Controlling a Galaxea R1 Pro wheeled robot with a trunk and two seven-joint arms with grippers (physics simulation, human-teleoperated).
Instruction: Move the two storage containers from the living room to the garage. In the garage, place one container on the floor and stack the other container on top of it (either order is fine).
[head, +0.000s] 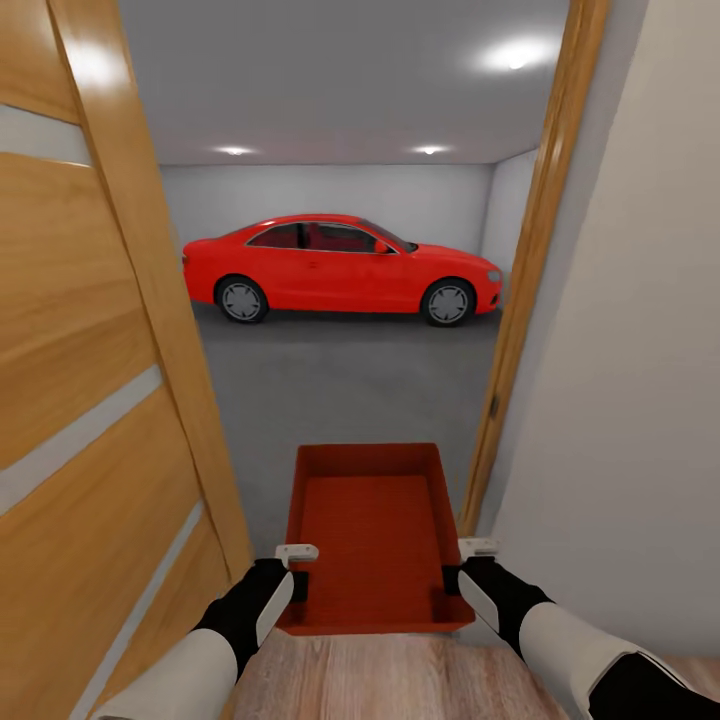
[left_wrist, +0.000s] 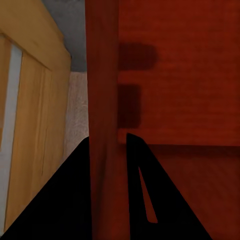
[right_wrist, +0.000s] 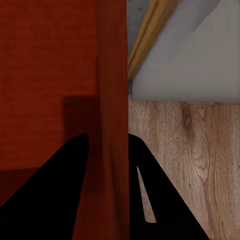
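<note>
We hold one red-orange storage container (head: 372, 530) out in front of us, low at 6 o'clock in the head view, with its long axis pointing ahead through the doorway. Our left gripper (head: 296, 570) clamps the container's left side wall near the near corner, and our right gripper (head: 462, 565) clamps the right side wall opposite it.

In the left wrist view, the left gripper (left_wrist: 109, 145) has its two dark fingers (left_wrist: 65, 200) either side of the container's wall (left_wrist: 102, 100), one outside and one inside the bin, closed onto it. In the right wrist view, the right gripper (right_wrist: 111, 145) grips the other wall (right_wrist: 114, 75) the same way, with the light wood plank floor (right_wrist: 190, 150) showing on the outer side.

The container is empty, its bare red base visible. Its far end hangs over the dark grey concrete floor (head: 350, 380) of the garage, while its near end is above the wood planks (head: 400, 680) at the threshold.

At 9 o'clock, an open wooden door (head: 90, 350) with pale inset strips stands close beside us. At 3 o'clock, a plain pale wall (head: 630, 380) runs next to the wooden door frame (head: 530, 270). At 12 o'clock, well beyond the container, a red car (head: 340, 265) is parked side-on against the garage's pale grey back wall (head: 330, 190), under ceiling spotlights (head: 515, 55).
</note>
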